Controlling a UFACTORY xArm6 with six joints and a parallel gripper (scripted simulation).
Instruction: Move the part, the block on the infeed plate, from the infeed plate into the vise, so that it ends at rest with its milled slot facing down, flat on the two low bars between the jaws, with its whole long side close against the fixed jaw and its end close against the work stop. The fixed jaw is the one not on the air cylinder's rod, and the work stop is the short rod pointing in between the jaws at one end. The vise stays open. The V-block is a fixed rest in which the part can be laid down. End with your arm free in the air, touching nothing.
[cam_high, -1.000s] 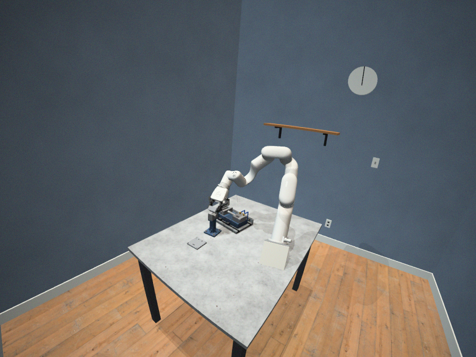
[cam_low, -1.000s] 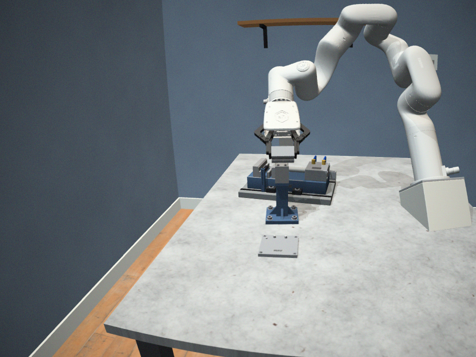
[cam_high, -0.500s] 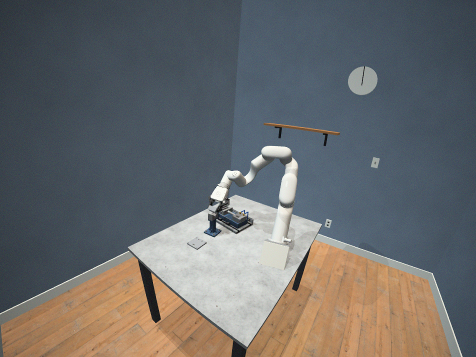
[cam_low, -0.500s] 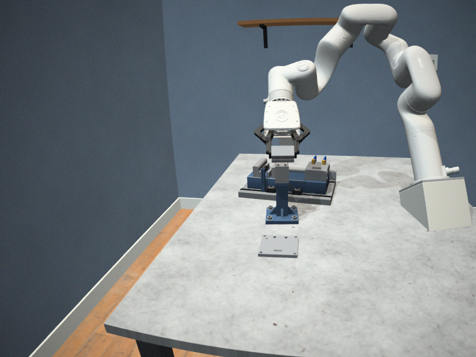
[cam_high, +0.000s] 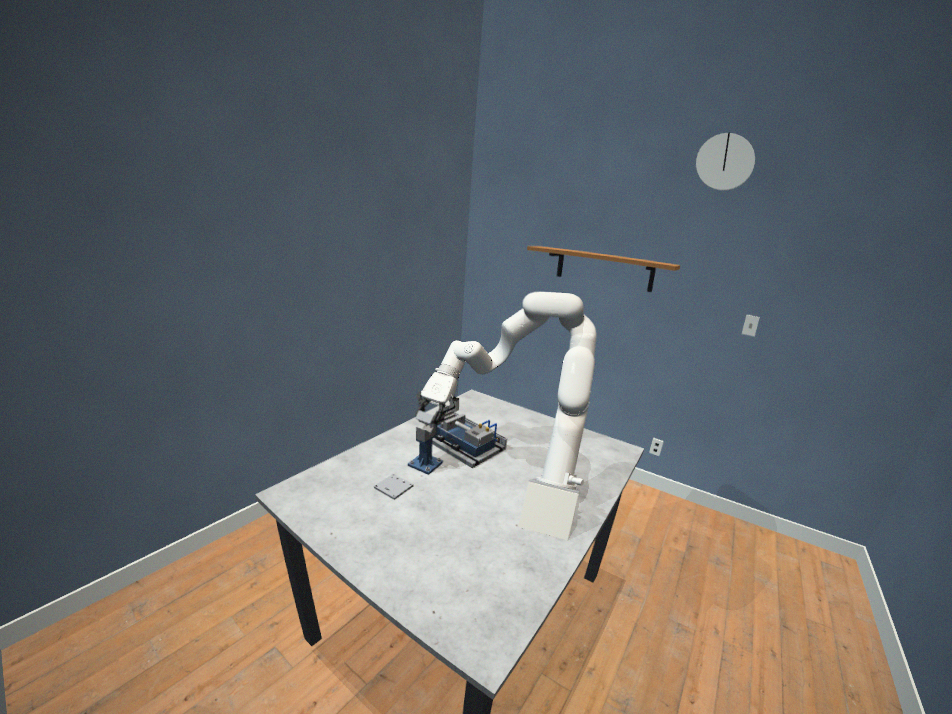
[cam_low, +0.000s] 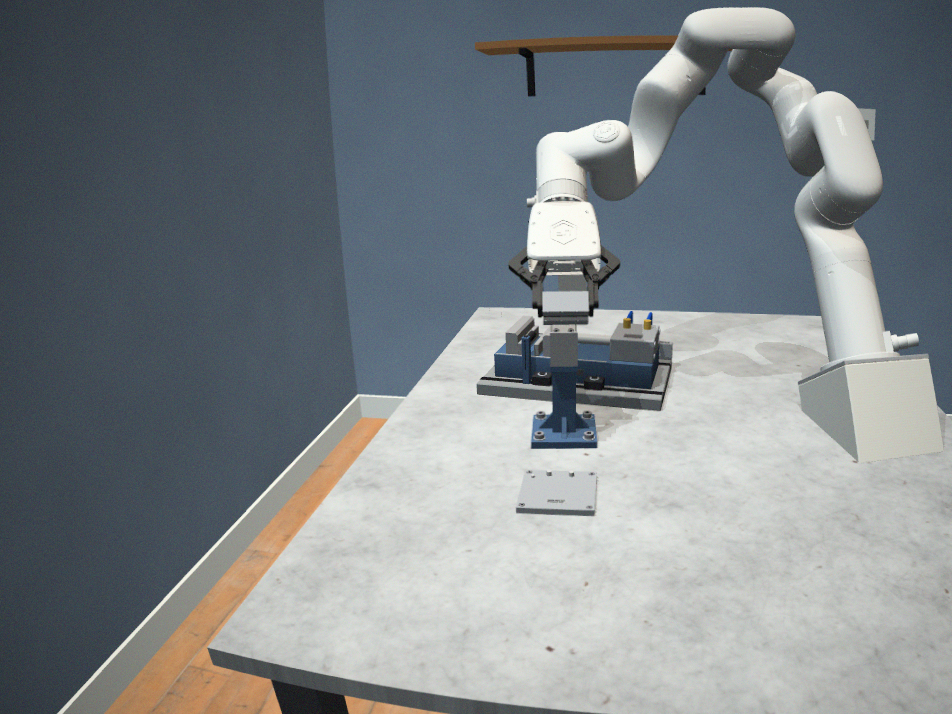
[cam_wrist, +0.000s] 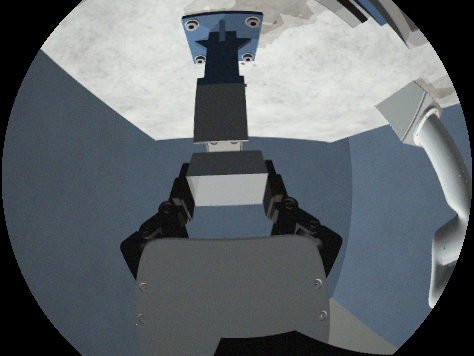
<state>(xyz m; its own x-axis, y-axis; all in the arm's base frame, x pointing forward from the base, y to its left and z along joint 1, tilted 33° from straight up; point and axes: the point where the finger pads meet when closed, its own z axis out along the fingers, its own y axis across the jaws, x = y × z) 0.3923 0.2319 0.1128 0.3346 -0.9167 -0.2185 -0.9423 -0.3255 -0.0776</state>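
Observation:
My gripper (cam_low: 566, 305) is shut on the part (cam_low: 565, 302), a grey block, and holds it in the air a little above the V-block (cam_low: 564, 347). The V-block is a grey rest on a blue post with a bolted blue foot (cam_low: 564, 428). In the wrist view the part (cam_wrist: 227, 182) sits between my two dark fingers, with the V-block (cam_wrist: 221, 109) just beyond it. The part's slot is not visible. The vise (cam_low: 578, 361) stands behind the V-block, blue-bodied on a dark base, its jaws apart. The infeed plate (cam_low: 556, 491) lies bare in front of the V-block.
The air cylinder block (cam_low: 635, 340) with two yellow-and-blue fittings sits at the vise's right end. My arm's white base (cam_low: 870, 407) stands at the table's right side. The table edge runs along the left.

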